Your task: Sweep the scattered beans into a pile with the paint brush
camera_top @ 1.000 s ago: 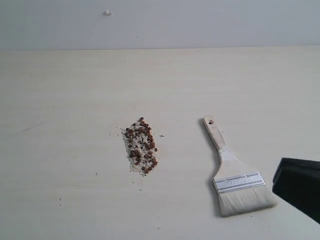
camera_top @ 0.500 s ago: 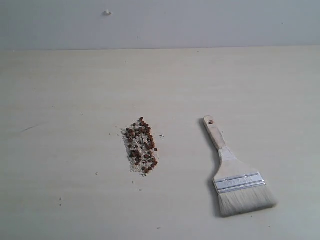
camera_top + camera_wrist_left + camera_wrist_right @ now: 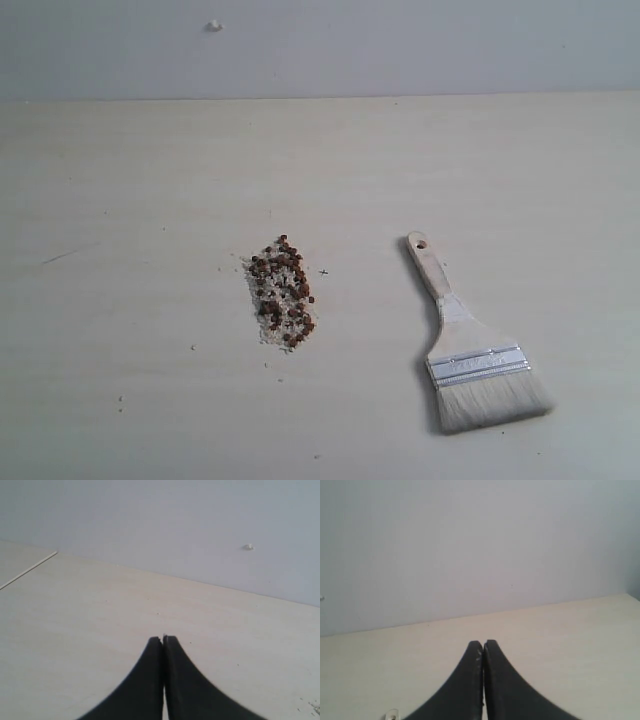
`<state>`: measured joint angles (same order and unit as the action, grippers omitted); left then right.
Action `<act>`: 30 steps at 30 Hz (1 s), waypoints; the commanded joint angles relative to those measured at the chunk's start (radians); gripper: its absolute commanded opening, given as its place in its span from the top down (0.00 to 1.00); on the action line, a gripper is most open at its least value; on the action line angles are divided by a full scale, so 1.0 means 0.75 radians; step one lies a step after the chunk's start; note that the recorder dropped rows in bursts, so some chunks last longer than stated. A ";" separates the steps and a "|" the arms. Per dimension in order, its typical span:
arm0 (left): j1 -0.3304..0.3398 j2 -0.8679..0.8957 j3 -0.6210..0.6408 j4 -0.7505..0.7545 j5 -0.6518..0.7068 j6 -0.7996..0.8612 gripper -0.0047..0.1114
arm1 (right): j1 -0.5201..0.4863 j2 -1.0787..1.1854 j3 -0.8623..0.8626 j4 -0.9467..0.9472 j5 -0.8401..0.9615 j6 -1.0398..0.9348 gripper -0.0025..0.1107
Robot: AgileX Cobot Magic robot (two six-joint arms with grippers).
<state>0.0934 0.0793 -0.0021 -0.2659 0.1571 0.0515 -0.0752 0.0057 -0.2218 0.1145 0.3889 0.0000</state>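
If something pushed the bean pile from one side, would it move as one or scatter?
The pile is a loose heap with nothing binding it, so a push would probably spread it rather than slide it whole. Its beans look small and round, so on the smooth flat table some would likely roll away.

Exterior above table [image 3: 150, 190], wrists low, facing wall [image 3: 150, 520]
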 commanded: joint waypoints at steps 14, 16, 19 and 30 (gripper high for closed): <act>0.001 -0.005 0.003 -0.009 -0.002 0.002 0.96 | -0.002 -0.008 0.296 -0.121 -0.143 0.000 0.98; 0.001 -0.005 0.003 -0.009 -0.002 0.002 0.96 | -0.002 -0.008 0.296 -0.121 -0.143 0.000 0.98; 0.001 -0.005 0.003 -0.009 -0.002 0.002 0.96 | -0.002 -0.008 0.296 -0.121 -0.143 0.000 0.98; 0.001 -0.005 0.003 -0.009 -0.002 0.002 0.96 | -0.002 -0.008 0.296 -0.121 -0.143 0.000 0.98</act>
<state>0.0934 0.0793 -0.0021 -0.2659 0.1574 0.0515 -0.0752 0.0057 -0.0047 0.0319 0.2818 0.0084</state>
